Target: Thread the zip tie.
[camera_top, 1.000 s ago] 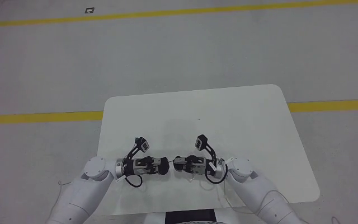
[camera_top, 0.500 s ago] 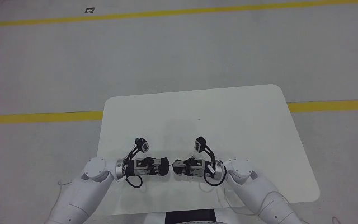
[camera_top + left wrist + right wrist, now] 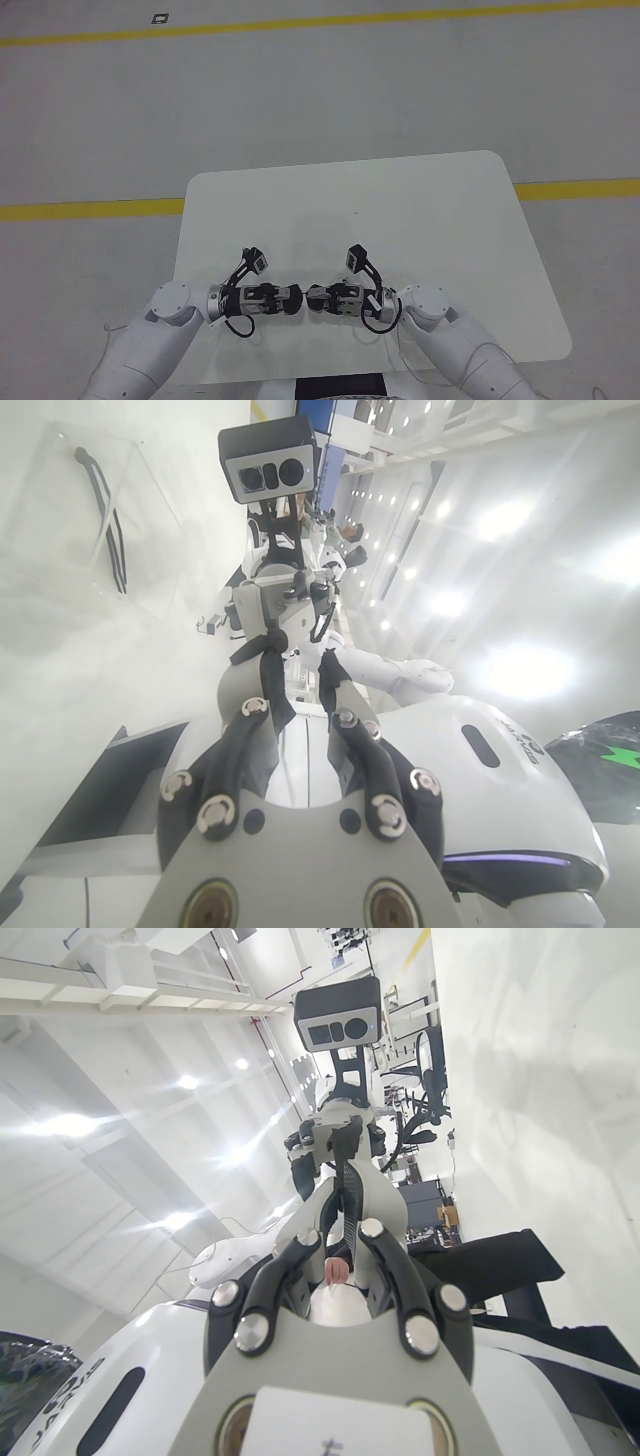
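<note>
Closer now: my black-fingered right gripper (image 3: 342,1193), pinched, nearly meets my parted left gripper (image 3: 300,662). Thin plastic zip tie too fine to see, presumably between tips. Aligning; next needs steady insertion.

L pincer (image 3: 295,298), R pincer (image 3: 313,297) tip-to-tip.
</note>
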{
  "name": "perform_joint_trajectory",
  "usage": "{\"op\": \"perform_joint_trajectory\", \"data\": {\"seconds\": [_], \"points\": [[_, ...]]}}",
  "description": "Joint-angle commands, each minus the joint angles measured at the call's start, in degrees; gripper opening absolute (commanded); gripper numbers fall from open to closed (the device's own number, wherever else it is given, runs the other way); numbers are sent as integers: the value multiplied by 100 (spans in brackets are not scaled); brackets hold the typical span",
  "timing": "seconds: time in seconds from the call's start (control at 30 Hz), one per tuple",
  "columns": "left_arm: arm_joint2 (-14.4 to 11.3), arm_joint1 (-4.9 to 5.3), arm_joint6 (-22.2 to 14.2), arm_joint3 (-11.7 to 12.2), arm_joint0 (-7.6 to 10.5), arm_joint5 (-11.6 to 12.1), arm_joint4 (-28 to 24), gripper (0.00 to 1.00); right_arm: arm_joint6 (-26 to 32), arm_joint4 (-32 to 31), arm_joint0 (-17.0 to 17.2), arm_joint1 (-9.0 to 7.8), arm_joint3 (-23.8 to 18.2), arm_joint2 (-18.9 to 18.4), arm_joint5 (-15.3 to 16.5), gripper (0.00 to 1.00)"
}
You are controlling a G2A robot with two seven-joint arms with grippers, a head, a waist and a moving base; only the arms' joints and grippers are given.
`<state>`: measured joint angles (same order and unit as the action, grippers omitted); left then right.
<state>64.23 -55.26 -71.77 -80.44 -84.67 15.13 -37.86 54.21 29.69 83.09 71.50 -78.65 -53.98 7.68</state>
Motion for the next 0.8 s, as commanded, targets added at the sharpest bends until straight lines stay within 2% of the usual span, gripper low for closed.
{"op": "perform_joint_trajectory", "data": {"seconds": [0.0, 0.07, 0.33, 0.37, 0.43, 0.47, 0.77], "points": [[-9, 6, -1, -4, -6, -1, 5, 7, -12, 0, 9, -7, -23, -5, -7, 0], [-23, 12, -1, -8, -8, -6, 22, 0, -22, 5, 21, -15, -49, -11, -9, 0], [-49, 38, -2, -10, -2, -13, 40, 0, 12, 89, 33, -36, -84, -18, -3, 0], [-45, 42, -7, -12, -4, -8, 33, 0, 20, 96, 31, -38, -82, -18, -2, 29], [-32, 53, -21, -17, -13, 1, 18, 0, 31, 110, 23, -43, -87, -21, 19, 62], [-26, 58, -27, -24, -18, 4, 12, 0, 38, 119, 22, -45, -86, -22, 31, 100], [111, 136, -213, -87, -95, 33, 12, 0, 350, 484, 55, -81, 56, -145, 253, 100]]}}
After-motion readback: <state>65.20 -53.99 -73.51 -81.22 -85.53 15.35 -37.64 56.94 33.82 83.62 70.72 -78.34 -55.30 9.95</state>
